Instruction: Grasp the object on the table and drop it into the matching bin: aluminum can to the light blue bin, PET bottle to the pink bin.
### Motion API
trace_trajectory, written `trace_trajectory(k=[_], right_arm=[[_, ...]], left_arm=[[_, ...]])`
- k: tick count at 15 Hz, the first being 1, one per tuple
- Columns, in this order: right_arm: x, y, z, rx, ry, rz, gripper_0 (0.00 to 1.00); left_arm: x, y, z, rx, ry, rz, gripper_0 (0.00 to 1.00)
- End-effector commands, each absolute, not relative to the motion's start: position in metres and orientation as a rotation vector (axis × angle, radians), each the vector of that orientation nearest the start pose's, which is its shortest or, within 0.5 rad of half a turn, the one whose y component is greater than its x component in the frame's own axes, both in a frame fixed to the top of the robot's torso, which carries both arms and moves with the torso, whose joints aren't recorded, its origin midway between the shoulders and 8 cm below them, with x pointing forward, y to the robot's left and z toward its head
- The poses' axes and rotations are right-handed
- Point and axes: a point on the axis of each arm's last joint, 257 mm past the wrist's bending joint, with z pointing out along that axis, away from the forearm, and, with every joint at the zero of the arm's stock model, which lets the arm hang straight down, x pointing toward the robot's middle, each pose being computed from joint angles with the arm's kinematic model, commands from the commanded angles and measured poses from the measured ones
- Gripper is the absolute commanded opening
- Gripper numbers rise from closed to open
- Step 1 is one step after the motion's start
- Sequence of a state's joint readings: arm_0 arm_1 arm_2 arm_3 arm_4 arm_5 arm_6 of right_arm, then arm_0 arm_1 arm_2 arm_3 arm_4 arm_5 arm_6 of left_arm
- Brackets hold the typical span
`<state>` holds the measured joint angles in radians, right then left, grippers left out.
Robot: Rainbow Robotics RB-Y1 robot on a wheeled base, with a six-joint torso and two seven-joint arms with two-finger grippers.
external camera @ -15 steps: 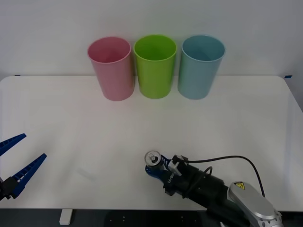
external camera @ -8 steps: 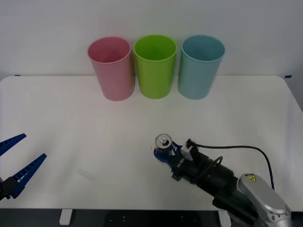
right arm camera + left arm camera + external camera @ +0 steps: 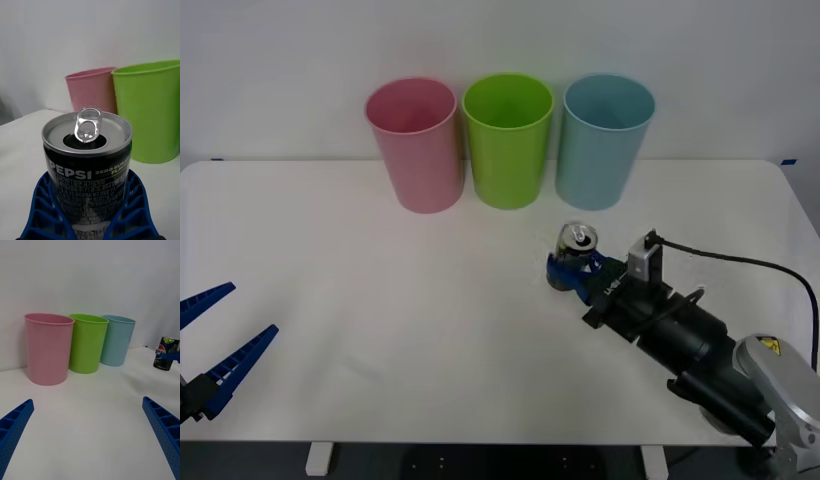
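You have the wide white table (image 3: 380,260) in front of you, running from edge to edge of the front view. At its far side three bins stand in a row against the wall: the pink bin (image 3: 416,145) on the left, the lime green bin (image 3: 507,140) in the middle, the light blue bin (image 3: 604,141) on the right. Pink and green stand just beside each other, and the blue one stands just beside the green.

Your right arm (image 3: 700,360) reaches in from the near right corner, lying diagonally over the table with a black cable looping above it. Its right gripper (image 3: 572,270) sits just in front of the light blue bin, near that bin but apart from it. The blue ribbed fingers (image 3: 45,210) pinch the can (image 3: 577,243) low on its dark body, one on each side. The can is held upright with its shiny top and raised pull tab facing up; the opening under the tab looks dark. The can's base hangs well above the table.

Your left gripper (image 3: 220,345) waits at the near left edge of the table, well apart from everything, its fingers (image 3: 165,431) spread wide with nothing between them.
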<state>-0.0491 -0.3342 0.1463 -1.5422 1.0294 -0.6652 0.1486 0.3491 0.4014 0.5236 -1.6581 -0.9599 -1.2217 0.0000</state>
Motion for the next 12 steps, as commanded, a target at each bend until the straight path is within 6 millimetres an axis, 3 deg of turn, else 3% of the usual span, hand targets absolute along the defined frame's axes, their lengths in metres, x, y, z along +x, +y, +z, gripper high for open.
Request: trace_trajectory(k=[1, 7, 12], right_arm=[[0.484, -0.118, -0.161, -0.504, 1.377, 0.689, 0.00], [0.495, -0.154, -0.089, -0.437, 1.313, 0.721, 0.00], [0.514, -0.169, -0.032, -0.450, 1.268, 0.708, 0.00]], left_arm=[[0.342, 0.330, -0.169, 0.465, 1.441, -0.567, 1.00], [0.342, 0.330, -0.169, 0.465, 1.441, -0.567, 1.00], [0.342, 0.330, -0.169, 0.465, 1.441, -0.567, 1.00]])
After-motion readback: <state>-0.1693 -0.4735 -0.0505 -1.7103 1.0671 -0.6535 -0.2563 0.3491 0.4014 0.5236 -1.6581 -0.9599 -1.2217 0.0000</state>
